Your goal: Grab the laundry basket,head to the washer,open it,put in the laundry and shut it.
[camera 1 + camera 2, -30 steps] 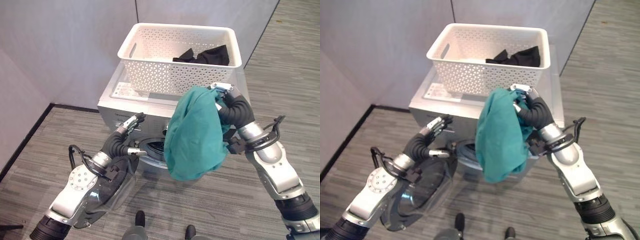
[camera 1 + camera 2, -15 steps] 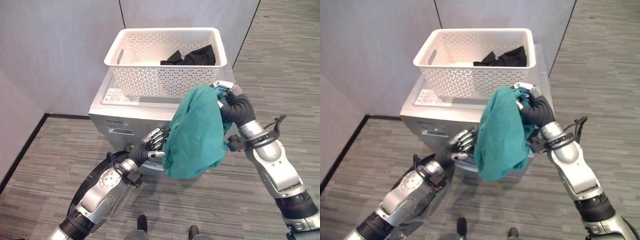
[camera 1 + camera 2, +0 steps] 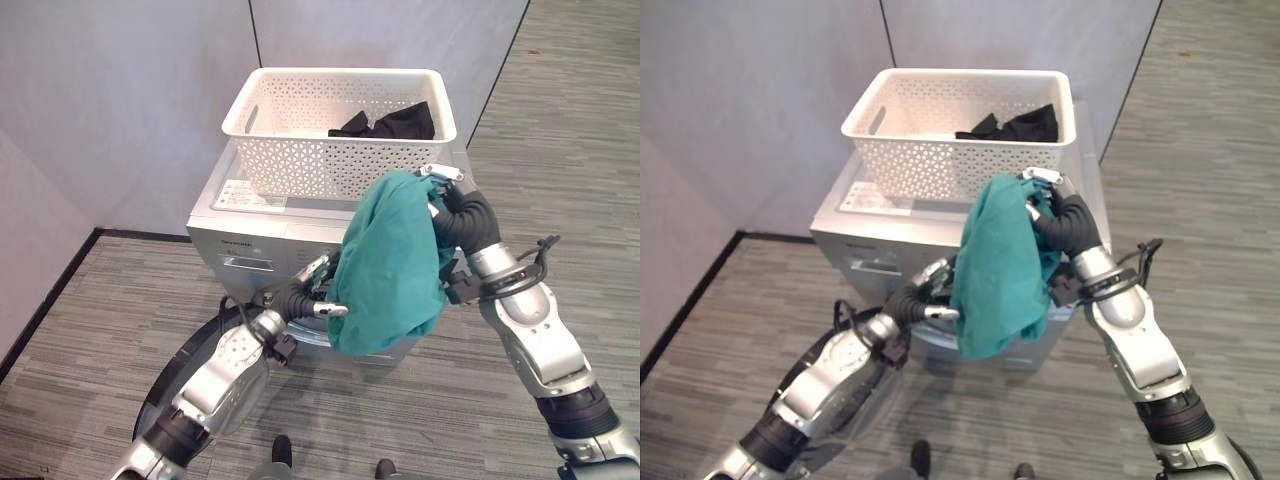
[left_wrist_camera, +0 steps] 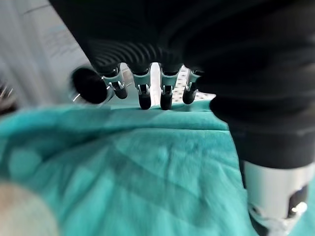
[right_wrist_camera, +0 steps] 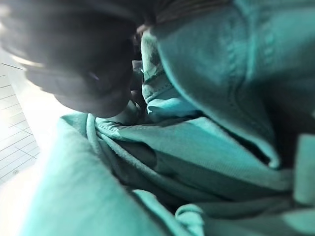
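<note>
Left eye view, teal garment (image 3: 390, 262) gripped by curled right hand (image 3: 443, 192), left hand (image 3: 315, 290) with relaxed fingers just beside it, white basket (image 3: 340, 135) beyond on washer (image 3: 240, 235).

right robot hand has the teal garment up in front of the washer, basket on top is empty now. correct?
Not quite. The basket on the washer is not empty: a black garment lies in its far right corner, as the left eye view shows. The rest holds: the right robot hand holds the teal garment up in front of the washer.
</note>
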Robot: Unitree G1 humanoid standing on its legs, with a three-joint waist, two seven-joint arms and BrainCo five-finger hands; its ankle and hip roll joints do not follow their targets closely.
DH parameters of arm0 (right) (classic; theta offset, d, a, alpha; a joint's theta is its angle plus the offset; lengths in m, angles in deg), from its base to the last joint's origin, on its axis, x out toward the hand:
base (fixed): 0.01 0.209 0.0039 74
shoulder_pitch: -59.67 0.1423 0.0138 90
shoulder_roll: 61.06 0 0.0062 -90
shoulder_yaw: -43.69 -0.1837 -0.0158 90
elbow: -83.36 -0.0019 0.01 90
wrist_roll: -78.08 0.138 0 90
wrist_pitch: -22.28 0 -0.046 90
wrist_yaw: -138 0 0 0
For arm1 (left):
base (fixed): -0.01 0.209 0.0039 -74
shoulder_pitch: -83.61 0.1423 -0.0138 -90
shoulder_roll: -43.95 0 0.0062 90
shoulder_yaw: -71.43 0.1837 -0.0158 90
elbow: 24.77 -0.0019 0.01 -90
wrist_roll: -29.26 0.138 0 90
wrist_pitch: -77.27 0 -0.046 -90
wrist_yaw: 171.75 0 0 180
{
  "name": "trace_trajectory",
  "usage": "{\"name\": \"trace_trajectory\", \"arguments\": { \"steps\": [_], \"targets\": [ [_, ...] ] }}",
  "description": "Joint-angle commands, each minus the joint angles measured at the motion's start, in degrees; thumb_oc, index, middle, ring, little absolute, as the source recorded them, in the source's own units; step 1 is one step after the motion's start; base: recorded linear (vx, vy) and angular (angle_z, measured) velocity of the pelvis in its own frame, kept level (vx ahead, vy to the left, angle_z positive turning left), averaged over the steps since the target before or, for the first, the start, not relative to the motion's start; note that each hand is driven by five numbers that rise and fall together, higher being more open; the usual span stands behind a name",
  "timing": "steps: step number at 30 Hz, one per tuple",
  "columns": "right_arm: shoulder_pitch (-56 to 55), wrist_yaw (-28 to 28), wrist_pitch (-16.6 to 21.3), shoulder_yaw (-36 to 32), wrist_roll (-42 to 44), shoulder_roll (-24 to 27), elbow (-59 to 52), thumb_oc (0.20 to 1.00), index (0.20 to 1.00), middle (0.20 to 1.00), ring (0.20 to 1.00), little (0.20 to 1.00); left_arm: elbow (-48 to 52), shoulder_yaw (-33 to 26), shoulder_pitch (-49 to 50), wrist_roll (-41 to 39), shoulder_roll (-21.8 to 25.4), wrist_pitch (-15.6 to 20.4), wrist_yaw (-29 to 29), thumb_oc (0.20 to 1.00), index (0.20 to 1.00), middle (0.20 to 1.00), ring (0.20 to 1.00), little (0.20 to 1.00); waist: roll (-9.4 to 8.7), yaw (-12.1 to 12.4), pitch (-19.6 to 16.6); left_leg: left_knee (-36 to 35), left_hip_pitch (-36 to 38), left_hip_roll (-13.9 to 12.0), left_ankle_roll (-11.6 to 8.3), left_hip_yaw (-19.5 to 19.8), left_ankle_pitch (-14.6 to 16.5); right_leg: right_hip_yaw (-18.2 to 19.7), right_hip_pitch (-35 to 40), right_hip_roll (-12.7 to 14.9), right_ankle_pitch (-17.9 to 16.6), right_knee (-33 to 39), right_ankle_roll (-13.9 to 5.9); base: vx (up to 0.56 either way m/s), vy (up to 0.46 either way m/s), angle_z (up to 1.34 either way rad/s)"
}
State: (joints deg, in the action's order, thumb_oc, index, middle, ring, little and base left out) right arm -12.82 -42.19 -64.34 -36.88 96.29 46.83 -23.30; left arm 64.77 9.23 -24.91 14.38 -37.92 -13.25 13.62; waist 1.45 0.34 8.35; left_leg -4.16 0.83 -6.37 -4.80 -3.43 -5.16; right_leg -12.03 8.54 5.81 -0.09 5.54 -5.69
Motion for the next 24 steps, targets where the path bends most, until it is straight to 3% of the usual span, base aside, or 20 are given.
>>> {"name": "trace_trajectory", "arguments": {
  "steps": [1,9,16,20,24],
  "targets": [
    [2.99,-1.65,1.75,-2.91,0.32,-1.24,-0.97,0.2,0.2,0.2,0.2,0.2,-6.89,1.17,-9.82,6.27,-2.33,3.03,-1.53,1.0,1.0,1.0,1.0,1.0,-2.08,-0.19,-2.45,0.61,-2.49,-2.9,-1.8,-0.3,0.48,-3.79,3.45,-0.8,10.14,-1.84,1.79,-0.02,-0.009,0.15],
    [4.24,-1.03,1.72,0.51,2.73,-3.01,-0.29,0.2,0.2,0.2,0.2,0.2,-11.8,5.35,-15.1,8.32,-6.51,3.23,-2.39,1.0,1.0,1.0,1.0,1.0,-2.22,-0.42,-2.95,0.14,-2.49,-2.83,-2.0,0.01,0.03,-4.11,3.32,-0.9,10.13,-2.08,1.82,-0.01,-0.005,0.05],
    [5.29,-0.64,0.6,2.38,4.28,-3.24,0.56,0.2,0.2,0.2,0.2,0.2,-14.67,7.16,-12.26,-1.55,-7.98,0.66,0.01,1.0,1.0,1.0,1.0,1.0,-1.83,-0.55,-3.04,1.04,-2.54,-2.93,-1.77,-0.08,0.52,-3.96,3.83,-0.85,9.94,-1.72,1.84,-0.01,0.001,0.0],
    [5.5,-0.07,0.26,1.78,4.99,-2.77,0.79,0.2,0.2,0.2,0.2,0.2,-12.98,6.89,-9.85,-4.24,-4.67,-1.14,2.71,1.0,1.0,1.0,1.0,1.0,-1.69,-0.51,-3.06,1.84,-2.53,-2.87,-1.49,-0.25,1.12,-3.72,3.95,-0.62,9.86,-1.72,1.73,0.0,0.0,0.0],
    [5.89,0.44,0.49,1.7,6.29,-3.41,1.1,0.2,0.2,0.2,0.2,0.2,-7.65,7.18,-9.02,-10.58,3.27,-3.86,5.91,1.0,1.0,1.0,1.0,1.0,-1.24,-0.16,-3.19,2.01,-2.54,-2.65,-1.19,-0.48,1.3,-3.94,4.02,-0.25,9.6,-1.84,1.53,0.0,0.0,0.0]
  ]
}}
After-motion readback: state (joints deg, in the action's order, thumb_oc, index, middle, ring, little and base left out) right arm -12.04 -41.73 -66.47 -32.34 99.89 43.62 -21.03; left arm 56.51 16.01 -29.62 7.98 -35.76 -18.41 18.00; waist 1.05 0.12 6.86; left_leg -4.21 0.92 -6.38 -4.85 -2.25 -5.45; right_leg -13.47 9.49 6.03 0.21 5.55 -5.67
